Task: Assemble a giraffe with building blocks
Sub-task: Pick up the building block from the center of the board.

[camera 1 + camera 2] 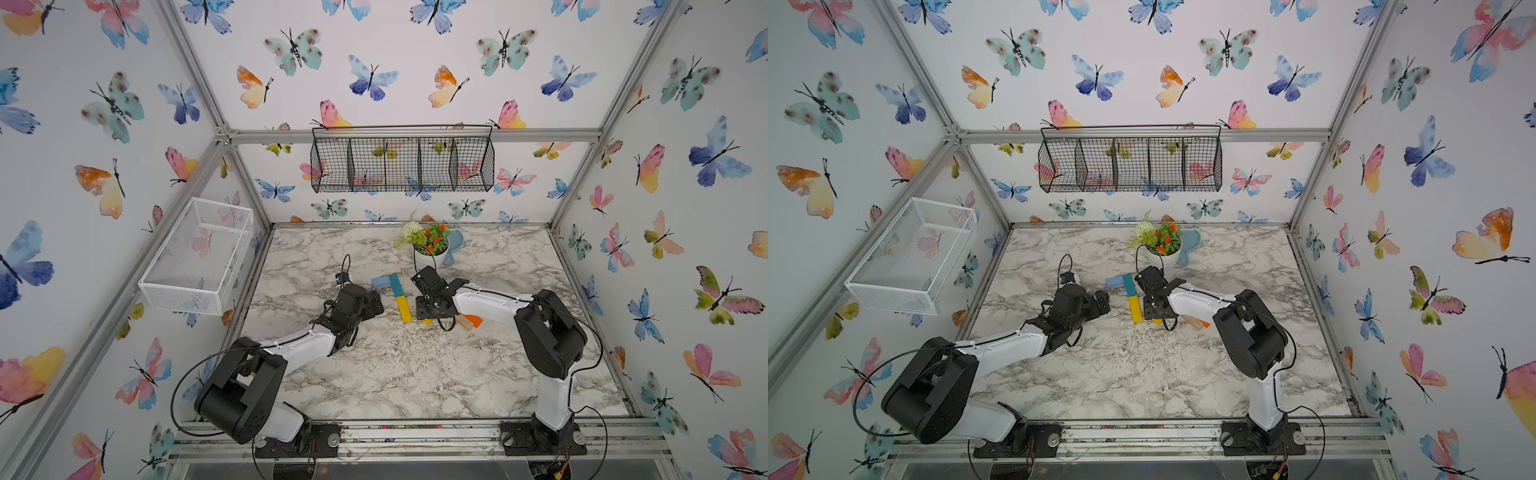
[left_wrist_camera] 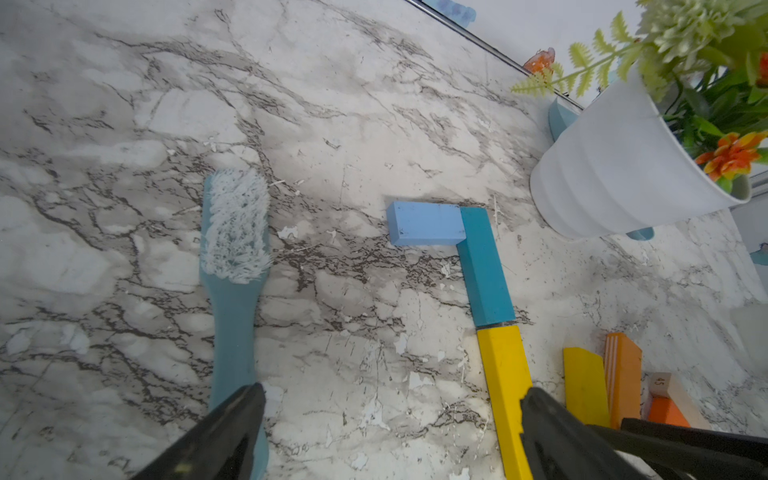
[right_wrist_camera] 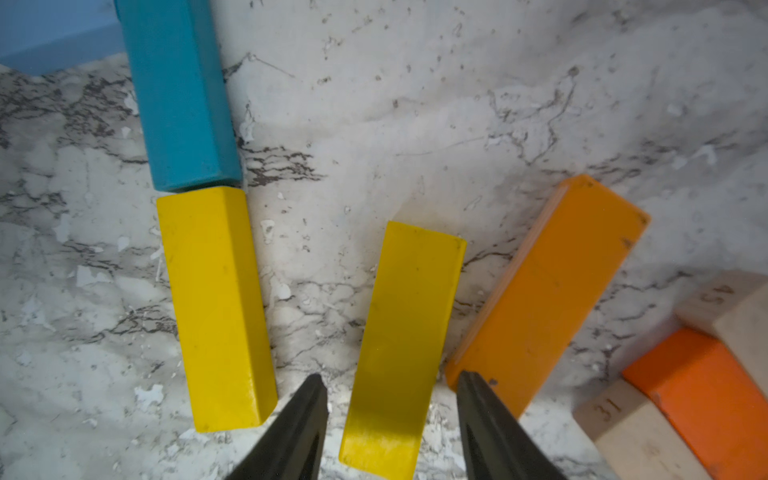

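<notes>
Left arm and right arm: glossy white shells, bulky black joints.
Thin black cables loop alongside; silver screws on black base plates.

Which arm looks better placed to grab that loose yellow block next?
The right arm. Its open jaws straddle the loose yellow block, not touching it. The left arm sits on the far side of the teal-and-yellow neck, its jaws wide open and holding nothing, near the brush.

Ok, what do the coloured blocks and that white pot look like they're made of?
The teal block: likely painted wood, satin sheen; the plain blocks nearby show bare pale wood with stamped numbers. The white pot: probably plastic, matte with moulded ribs; ceramic possible.
</notes>
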Tool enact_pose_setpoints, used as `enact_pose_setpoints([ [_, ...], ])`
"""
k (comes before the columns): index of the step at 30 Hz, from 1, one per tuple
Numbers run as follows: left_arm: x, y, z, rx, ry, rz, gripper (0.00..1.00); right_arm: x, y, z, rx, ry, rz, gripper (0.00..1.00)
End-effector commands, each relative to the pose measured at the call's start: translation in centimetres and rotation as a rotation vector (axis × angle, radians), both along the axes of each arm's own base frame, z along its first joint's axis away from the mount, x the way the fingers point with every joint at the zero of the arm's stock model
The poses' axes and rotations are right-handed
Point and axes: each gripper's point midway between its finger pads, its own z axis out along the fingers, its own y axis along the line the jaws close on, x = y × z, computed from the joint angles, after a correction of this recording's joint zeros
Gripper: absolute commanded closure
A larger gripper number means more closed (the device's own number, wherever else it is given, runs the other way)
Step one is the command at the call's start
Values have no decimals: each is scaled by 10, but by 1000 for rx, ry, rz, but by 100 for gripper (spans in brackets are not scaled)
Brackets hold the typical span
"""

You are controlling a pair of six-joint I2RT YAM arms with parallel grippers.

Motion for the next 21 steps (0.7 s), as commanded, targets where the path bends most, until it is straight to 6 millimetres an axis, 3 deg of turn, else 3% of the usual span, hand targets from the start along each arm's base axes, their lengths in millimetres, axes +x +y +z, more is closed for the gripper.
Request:
enact_pose_setpoints([
  [1,3,0,2,0,-9,-3,0,0,-1,-11,-60,14,15,45],
  [11,2,1,3,5,-19,-4,1,0,-9,-25,-138,12,10,52],
  [14,2,1,3,1,-20,-5,2,-3,-12,-24,-145,10,12,62],
  [17,2,0,2,0,-17,-9,2,-8,-15,-22,-143,9,27,80],
  [21,3,0,2,3,-15,-7,3,-19,-14,-12,-103,-2,80,89],
])
